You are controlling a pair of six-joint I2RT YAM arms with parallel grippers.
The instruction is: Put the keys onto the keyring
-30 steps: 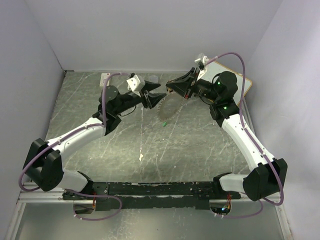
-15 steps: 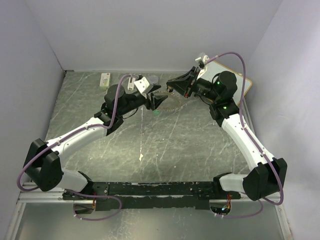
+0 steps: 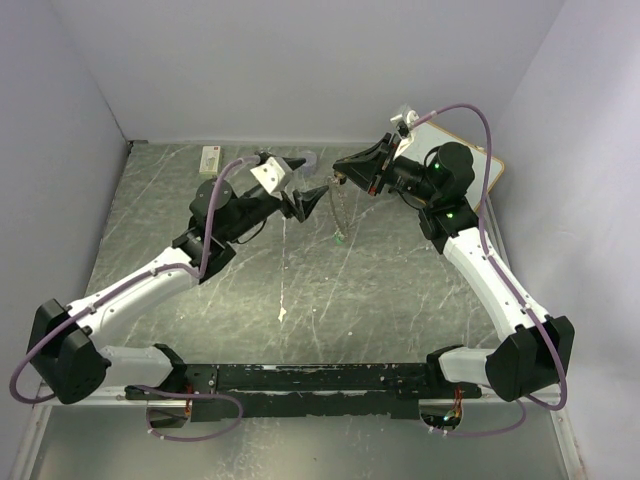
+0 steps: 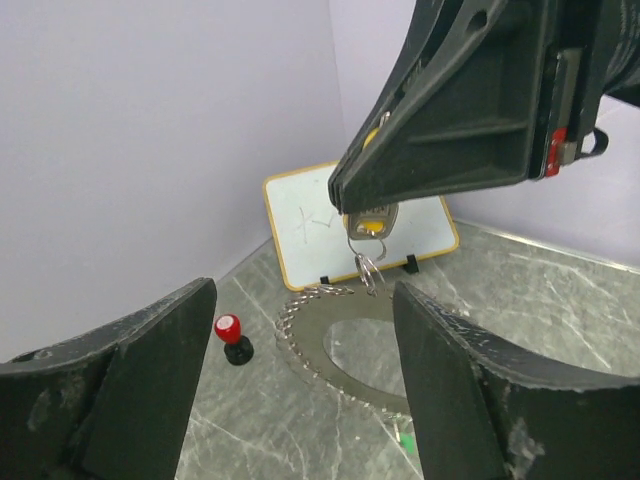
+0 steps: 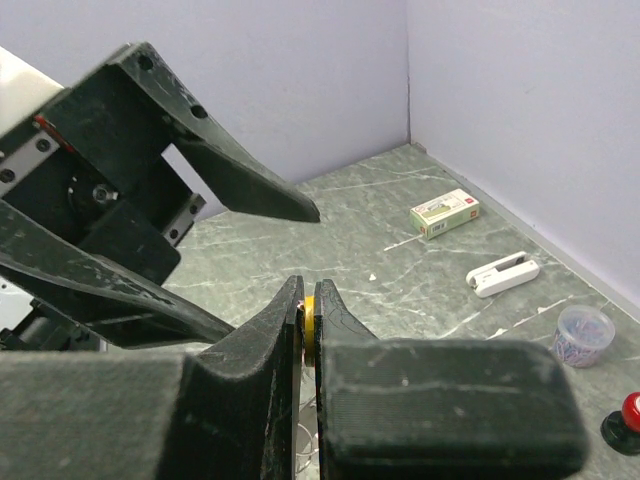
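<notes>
Out in front of the whiteboard [image 4: 310, 215], on its table-centre side, the right gripper [image 4: 350, 195] is clamped tight on the yellow-and-grey fob [image 4: 371, 224], probably so that the keyring [image 4: 300, 335] can dangle freely beneath from a small loop. A green key [image 4: 404, 440] sits at the ring's lower edge, farther from the board; whether it is threaded on cannot be told. The left gripper [image 4: 302, 290] faces the board with its jaws spread wide and nothing between them, seemingly leaving the hanging ring clear.
</notes>
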